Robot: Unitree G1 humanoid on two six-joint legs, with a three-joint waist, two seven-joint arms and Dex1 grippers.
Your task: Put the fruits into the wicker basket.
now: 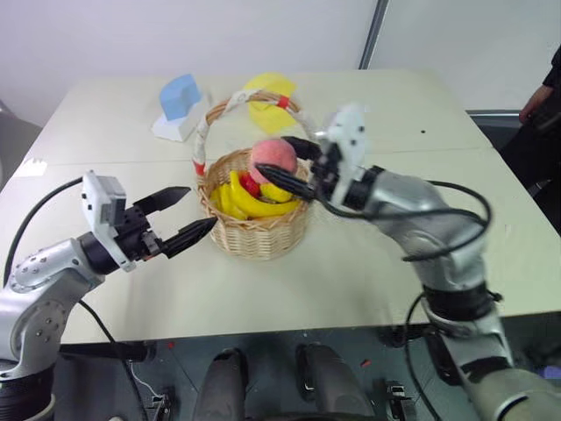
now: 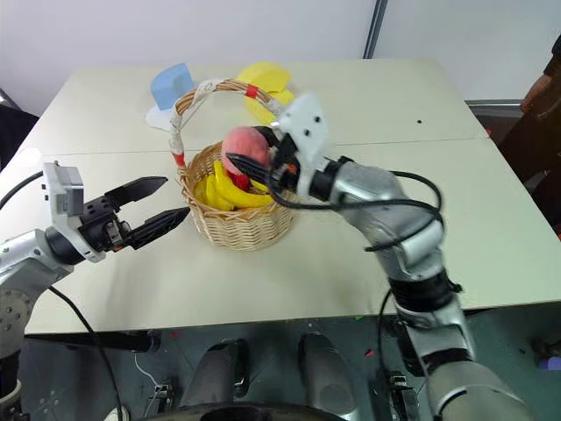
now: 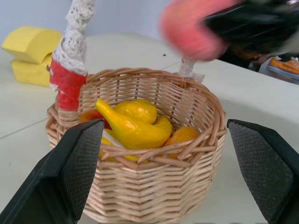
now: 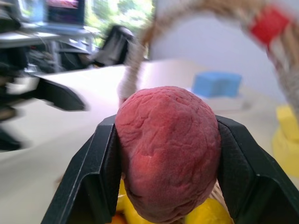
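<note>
A wide pale surface (image 1: 368, 263) carries everything. Near its middle stands the wicker basket (image 1: 256, 230), round and tan, its tall arched handle (image 1: 210, 118) wrapped in white with red tape bands. Inside lie yellow fruits: a bunch of bananas (image 1: 250, 203) shows in the head views, and the left wrist view shows a yellow pear-like piece (image 3: 128, 129) and behind it what may be the lemon (image 3: 136, 110), though the shapes overlap and I cannot be sure.

Beyond the basket, toward the far edge, sit a blue-and-white foam block (image 1: 180, 105) and a yellow foam shape (image 1: 267, 98), both apart from the basket.

The right gripper (image 1: 285, 171) reaches in from the right and hangs above the basket's opening, under the handle's arch. Its two black fingers (image 4: 96, 172) are clamped on the peach (image 1: 273, 160), one on each side; the pinkish-red fruit is in the air over the bananas, not touching the basket's contents.

The left gripper (image 1: 188, 215) hovers just to the left of the basket, pointing at its wall. Its fingers (image 3: 74, 163) are spread wide apart with nothing between them.

A person's sleeve (image 1: 548, 96) shows at the far right edge.
</note>
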